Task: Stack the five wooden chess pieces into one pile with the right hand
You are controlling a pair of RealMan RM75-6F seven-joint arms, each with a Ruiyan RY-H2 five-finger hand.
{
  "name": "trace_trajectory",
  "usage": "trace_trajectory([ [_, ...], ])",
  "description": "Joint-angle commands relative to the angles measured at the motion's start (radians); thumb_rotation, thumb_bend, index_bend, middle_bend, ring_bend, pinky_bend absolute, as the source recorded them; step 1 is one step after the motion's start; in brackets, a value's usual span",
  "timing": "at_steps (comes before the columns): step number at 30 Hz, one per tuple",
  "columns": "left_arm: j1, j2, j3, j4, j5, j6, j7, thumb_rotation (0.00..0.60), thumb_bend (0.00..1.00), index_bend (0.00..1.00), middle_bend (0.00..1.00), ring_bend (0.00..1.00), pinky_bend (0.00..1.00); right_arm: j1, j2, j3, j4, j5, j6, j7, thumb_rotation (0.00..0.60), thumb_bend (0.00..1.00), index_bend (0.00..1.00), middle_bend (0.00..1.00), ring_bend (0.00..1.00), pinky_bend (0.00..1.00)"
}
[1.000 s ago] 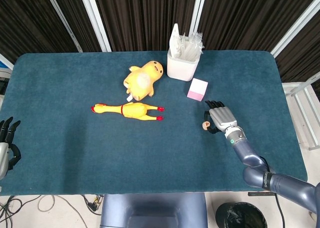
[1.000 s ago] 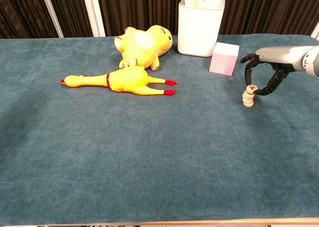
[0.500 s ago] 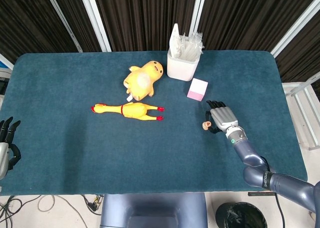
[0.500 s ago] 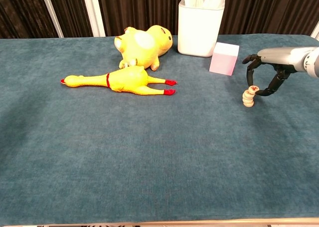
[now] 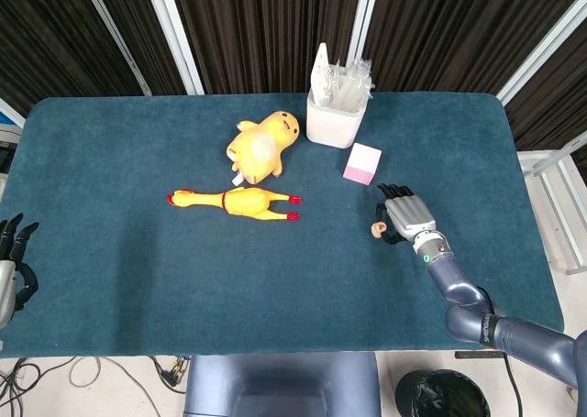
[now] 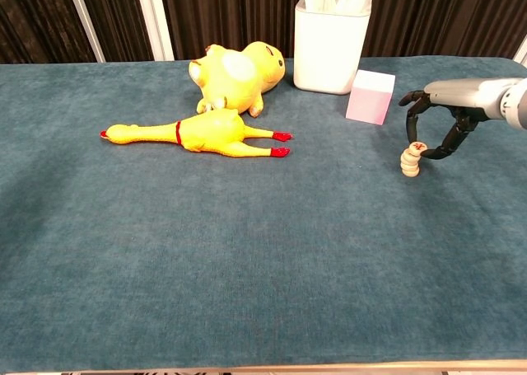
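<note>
Chest view shows the right hand hanging over the pile of chess pieces, fingers curled down and spread around its top, tips on the top piece. The hand has the top piece between thumb and finger, setting it on the pile. The pile stands upright on the table, just under and to the left of the palm. Behind the hand sits a pink cube, and further back a white tub of clear packets. Well off to the left lie a rubber chicken and, behind it, a yellow plush.

In the head view the left hand waits at the table's far near-left edge, fingers spread, holding nothing.

A dark teal cloth covers the table; black pleated curtains with white posts close the back, and cables and a bin lie on the floor in front.

Against the frames a second ago, the right hand has barely shifted and the pile stands the same.
</note>
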Motion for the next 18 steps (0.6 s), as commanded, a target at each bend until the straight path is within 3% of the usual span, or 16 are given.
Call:
trace_trajectory([
  [1, 0.000, 0.000, 0.000, 0.000, 0.000, 0.000, -0.001, 0.600, 0.82, 0.15, 0.00, 0.00, 0.02, 0.001, 0.001, 0.000, -0.003, 0.000, 0.001, 0.000, 0.600, 0.40, 0.49, 0.04, 0.02, 0.08],
  [18, 0.000, 0.003, 0.002, 0.001, 0.004, -0.001, -0.010, 0.600, 0.82, 0.15, 0.00, 0.00, 0.02, 0.010, -0.001, -0.003, -0.012, 0.019, 0.003, -0.018, 0.600, 0.40, 0.46, 0.04, 0.02, 0.08],
])
